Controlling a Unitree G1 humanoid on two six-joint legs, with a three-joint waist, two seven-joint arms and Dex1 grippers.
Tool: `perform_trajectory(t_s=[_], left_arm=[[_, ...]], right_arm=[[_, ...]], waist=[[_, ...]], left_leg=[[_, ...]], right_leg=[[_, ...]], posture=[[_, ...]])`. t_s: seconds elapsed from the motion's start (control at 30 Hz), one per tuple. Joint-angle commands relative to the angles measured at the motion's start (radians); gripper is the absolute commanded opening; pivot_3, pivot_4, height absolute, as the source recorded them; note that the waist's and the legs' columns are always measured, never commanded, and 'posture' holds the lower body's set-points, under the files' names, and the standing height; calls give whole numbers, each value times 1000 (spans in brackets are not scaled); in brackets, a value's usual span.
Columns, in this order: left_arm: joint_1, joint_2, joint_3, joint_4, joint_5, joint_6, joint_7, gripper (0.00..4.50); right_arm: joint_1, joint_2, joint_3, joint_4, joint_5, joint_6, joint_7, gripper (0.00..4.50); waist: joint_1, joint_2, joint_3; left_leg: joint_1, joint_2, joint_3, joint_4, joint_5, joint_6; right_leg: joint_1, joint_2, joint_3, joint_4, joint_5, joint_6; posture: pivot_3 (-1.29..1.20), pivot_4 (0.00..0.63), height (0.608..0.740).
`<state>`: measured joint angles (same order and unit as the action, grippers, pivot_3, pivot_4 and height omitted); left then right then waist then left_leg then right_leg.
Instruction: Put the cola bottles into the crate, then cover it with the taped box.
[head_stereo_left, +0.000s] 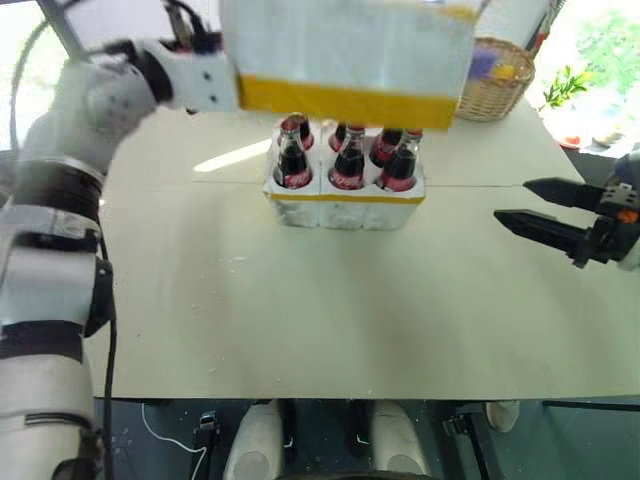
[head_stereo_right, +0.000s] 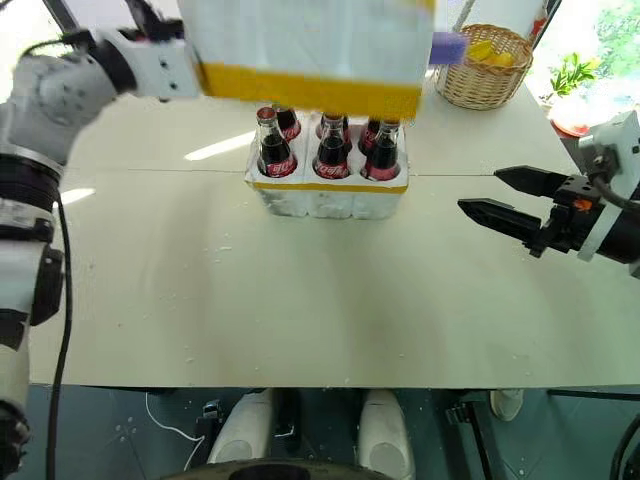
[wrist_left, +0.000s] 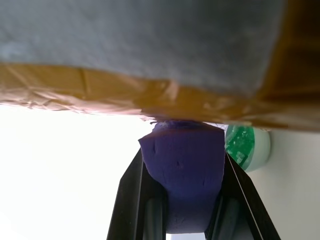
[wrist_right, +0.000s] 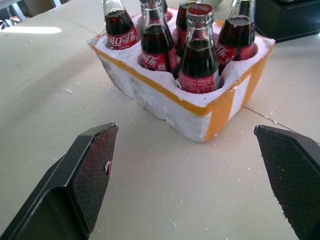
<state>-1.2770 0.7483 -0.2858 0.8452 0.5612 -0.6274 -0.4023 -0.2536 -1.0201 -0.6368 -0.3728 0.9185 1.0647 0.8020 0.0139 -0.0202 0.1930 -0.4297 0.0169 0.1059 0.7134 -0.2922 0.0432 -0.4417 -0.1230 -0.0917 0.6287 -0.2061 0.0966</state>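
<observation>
Right wrist view shows the cola bottles (wrist_right: 199, 55) already standing upright in the wells of the crate (wrist_right: 170, 102), which sits on the tabletop (head_stereo_left: 330, 310) with its yellow tape band facing out; all six wells look filled, so the loading half of the task seems done and only the covering remains. In the left eye view the taped box (head_stereo_left: 345, 55) hangs in the air directly above the crate, its lower edge just over the bottle caps and not yet resting on them. It is carried by the purple piece (wrist_left: 182, 175) fixed to its side: the left gripper (wrist_left: 182, 200) has its jaws clamped on that piece, which serves as a handle for a box probably too wide to span. That grip leaves the box's open underside free to come down over the bottle necks. The right gripper (head_stereo_right: 505, 195) hovers off to the crate's right, well apart from it, jaws spread wide and empty, probably kept clear of the descending box. A wicker basket (head_stereo_right: 485, 65) stands beyond.
</observation>
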Motion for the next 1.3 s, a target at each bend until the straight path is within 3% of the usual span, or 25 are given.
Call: perform_trajectory(t_s=[0.03, 0.17, 0.43, 0.5, 0.63, 0.67, 0.8, 0.9, 0.93, 0.97, 1.0, 1.07, 1.13, 1.3], left_arm=[[45, 15, -53, -104, 121, -27, 108, 291], [91, 42, -121, -161, 284, 60, 191, 291], [250, 55, -59, -332, 198, 82, 170, 4204], [291, 65, -40, -374, 169, 89, 147, 4204], [500, 189, 73, -540, 77, 60, 130, 4204], [555, 210, 124, -554, -7, 76, 97, 4204], [724, 225, 306, -606, -482, 308, -220, 4204], [785, 257, 457, -720, -986, 807, -567, 4204], [784, 268, 492, -744, -1084, 922, -623, 4204], [763, 325, 511, -736, -1187, 1108, -714, 4204], [746, 376, 531, -723, -1250, 1179, -819, 4204], [685, 469, 520, -676, -1329, 1360, -953, 4204], [612, 519, 490, -640, -1350, 1422, -1052, 4204], [454, 527, 387, -541, -1218, 1365, -1116, 4204]], right_arm=[[4, 13, -34, -34, 25, -13, -32, 4500], [0, 26, -22, -36, 36, -20, -57, 4500], [-26, 44, 18, -24, 49, -38, -92, 4500], [-26, 43, 25, -20, 48, -44, -95, 4500], [-7, 37, 24, -14, 47, -45, -89, 4500], [10, 30, 22, -12, 35, -49, -79, 4500], [60, -11, 24, 25, -18, -89, -21, 4500], [37, -67, 69, 98, -59, -129, 55, 4500], [27, -80, 82, 116, -65, -138, 75, 4500], [1, -100, 107, 141, -65, -148, 113, 4500], [-33, -120, 139, 165, -65, -159, 154, 4500], [-105, -149, 200, 212, -69, -174, 224, 4500], [-185, -168, 269, 255, -87, -194, 286, 4500], [-385, -152, 405, 347, -135, -220, 372, 4500]], waist=[[-2, 0, 0], [-1, 0, 0], [-1, 0, 0], [-1, 0, 0], [-8, 1, 0], [-10, 1, 0], [-1, 1, 0], [-1, 2, 0], [-1, 2, 0], [-3, 1, 0], [-5, 2, 0], [-9, 3, 1], [-11, 4, 1], [-8, 8, 0]], left_leg=[[0, 0, 0, 0, 0, 0], [0, 0, 0, 0, 0, 0], [0, 0, 0, 0, -2, 4], [0, 1, 0, 1, -1, 2], [1, 1, 0, 0, -1, 1], [1, 1, 0, 0, -1, 1], [1, 2, 0, 1, 0, 1], [1, 1, 0, 2, 0, 0], [1, 1, 0, 2, 0, 0], [1, 1, -1, 3, 0, 0], [1, 1, -1, 3, 0, 0], [2, 1, -1, 2, 0, 0], [2, 1, -1, 2, 0, 0], [3, 0, 0, 1, 0, 0]], right_leg=[[0, 0, 0, 0, 0, 0], [0, 0, 0, 0, 0, 0], [0, 0, 0, 0, 0, 0], [0, 0, 1, 0, 0, 0], [0, 0, 1, 0, 0, 0], [0, 0, 1, 0, 0, 0], [0, 0, 1, 1, 0, 0], [1, -1, 1, 0, 0, 0], [2, -1, 1, 0, 0, 0], [2, -1, 1, 0, 0, 0], [2, -1, 1, 0, 0, 0], [2, 0, 1, 0, -1, 0], [2, 2, 1, 0, -1, 1], [2, 2, 2, 0, -2, 1]], posture=[[0, 150, 740], [0, 150, 740], [0, 150, 740], [0, 150, 740], [0, 150, 740], [0, 150, 740], [0, 150, 740], [0, 150, 740], [0, 150, 740], [0, 150, 740], [0, 150, 740], [0, 150, 740], [0, 150, 740], [0, 150, 740]])
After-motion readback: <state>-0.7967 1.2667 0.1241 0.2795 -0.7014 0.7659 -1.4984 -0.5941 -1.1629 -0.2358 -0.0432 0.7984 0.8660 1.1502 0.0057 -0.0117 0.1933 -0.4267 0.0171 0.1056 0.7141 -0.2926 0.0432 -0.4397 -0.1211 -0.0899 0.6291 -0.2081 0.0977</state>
